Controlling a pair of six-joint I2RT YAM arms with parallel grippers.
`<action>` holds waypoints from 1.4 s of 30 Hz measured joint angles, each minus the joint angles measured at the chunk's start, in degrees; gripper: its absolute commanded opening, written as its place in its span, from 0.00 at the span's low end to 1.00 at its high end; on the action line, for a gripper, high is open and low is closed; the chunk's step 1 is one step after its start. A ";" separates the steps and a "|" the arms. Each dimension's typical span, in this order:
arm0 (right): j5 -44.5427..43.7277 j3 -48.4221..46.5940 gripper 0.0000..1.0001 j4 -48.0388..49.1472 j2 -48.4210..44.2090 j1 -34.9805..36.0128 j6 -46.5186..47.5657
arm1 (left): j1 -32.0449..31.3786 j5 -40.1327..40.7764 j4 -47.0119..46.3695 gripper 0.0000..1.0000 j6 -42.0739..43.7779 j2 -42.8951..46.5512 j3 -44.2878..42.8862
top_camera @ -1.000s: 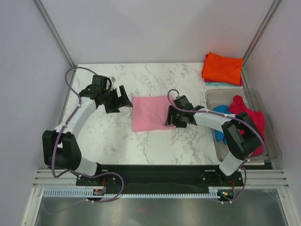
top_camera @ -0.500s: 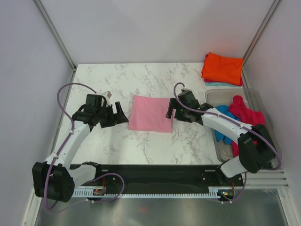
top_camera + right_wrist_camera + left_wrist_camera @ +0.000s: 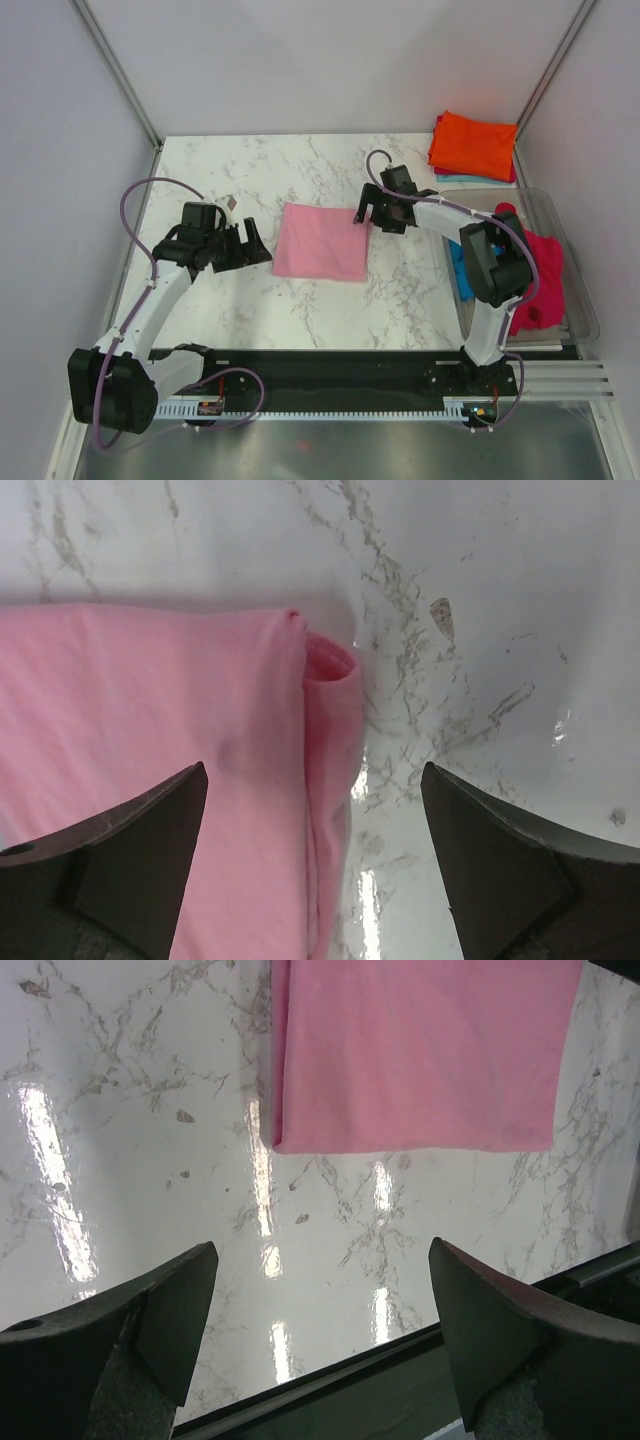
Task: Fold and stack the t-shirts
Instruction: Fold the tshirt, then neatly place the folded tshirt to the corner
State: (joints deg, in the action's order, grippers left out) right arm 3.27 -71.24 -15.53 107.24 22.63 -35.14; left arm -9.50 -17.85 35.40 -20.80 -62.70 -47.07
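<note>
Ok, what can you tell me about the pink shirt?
The pink shirt is soft plain cloth, folded into a slightly tilted rectangle. It lies flat in the middle of the marble table. Layered folds show along its right edge, with a pucker at the far corner. The open right tool hovers over that corner, gripping nothing.

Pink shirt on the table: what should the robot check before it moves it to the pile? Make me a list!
1. Left gripper open and empty: ok.
2. Right gripper open, above the shirt's corner: ok.
3. Pink t-shirt folded into a flat rectangle: ok.
4. Corner under the right gripper tidy: not ok, the layers pucker there.
5. Orange t-shirt on top of the pile, nothing on it: ok.
6. Pink layers underneath lined up: cannot tell.
</note>
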 measured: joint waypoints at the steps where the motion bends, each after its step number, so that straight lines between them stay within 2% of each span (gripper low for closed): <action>1: 0.22 -0.28 0.94 0.37 1.42 -0.17 -0.02 | 0.00 -0.02 0.00 0.93 0.04 0.07 0.00; 3: 0.92 -0.59 0.92 1.31 3.48 -0.57 -0.02 | 0.00 -0.02 0.00 0.93 0.15 0.13 0.00; 6: 2.51 -1.68 0.82 4.61 4.66 -0.79 -0.59 | 0.00 -0.04 -0.04 0.93 0.33 0.15 0.00; 7: 3.10 -1.68 0.73 5.70 5.40 -0.74 -0.70 | 0.00 -0.07 -0.02 0.93 0.33 0.15 0.00; 9: 4.15 -1.68 0.62 8.17 6.21 -0.74 -1.31 | 0.00 -0.11 -0.02 0.93 0.33 0.15 0.00; 10: 4.55 -1.49 0.49 8.94 6.58 -0.74 -1.57 | 0.00 -0.15 -0.02 0.93 0.33 0.15 0.00; 12: 5.16 -0.57 0.37 10.67 7.26 -0.74 -2.23 | 0.00 -0.15 -0.04 0.93 0.33 0.20 0.00; 13: 5.55 0.07 0.24 11.54 7.28 -0.79 -2.54 | 0.00 -0.15 -0.04 0.93 0.33 0.22 0.00; 16: 6.27 1.73 0.05 13.42 7.28 -0.79 -3.34 | -0.02 -0.15 -0.04 0.92 0.33 0.37 0.00; 18: 6.73 1.81 0.00 13.77 7.28 -1.03 -3.50 | -0.28 -0.11 -0.04 0.91 0.33 0.87 0.02; 21: 7.17 1.31 0.00 12.61 7.19 -1.53 -2.71 | -0.55 -0.13 0.28 0.91 0.31 2.64 0.02; 24: 7.19 -2.54 0.00 7.26 7.15 -2.47 -0.66 | -0.66 -0.13 1.20 0.91 0.24 7.13 0.17; 29: 6.99 -15.67 0.00 -1.73 7.15 -6.12 2.95 | -0.66 0.55 1.11 0.91 -0.81 18.38 2.49; 32: 6.71 -25.40 0.00 -5.05 7.26 -8.81 5.11 | -0.83 1.18 1.07 0.91 -0.81 21.79 3.13; 37: 4.63 -40.89 0.00 -9.35 10.80 -12.39 9.92 | -0.87 1.25 0.72 0.90 -0.81 20.50 3.17; 42: 3.19 -46.99 0.00 -12.48 13.42 -14.53 16.24 | -0.87 1.22 0.81 0.90 -0.81 19.26 3.54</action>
State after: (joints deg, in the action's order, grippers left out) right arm 6.46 -118.24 -28.01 120.66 8.10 -18.90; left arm -10.37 -16.62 36.21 -21.61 -43.44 -43.53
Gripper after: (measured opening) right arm 0.031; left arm 0.905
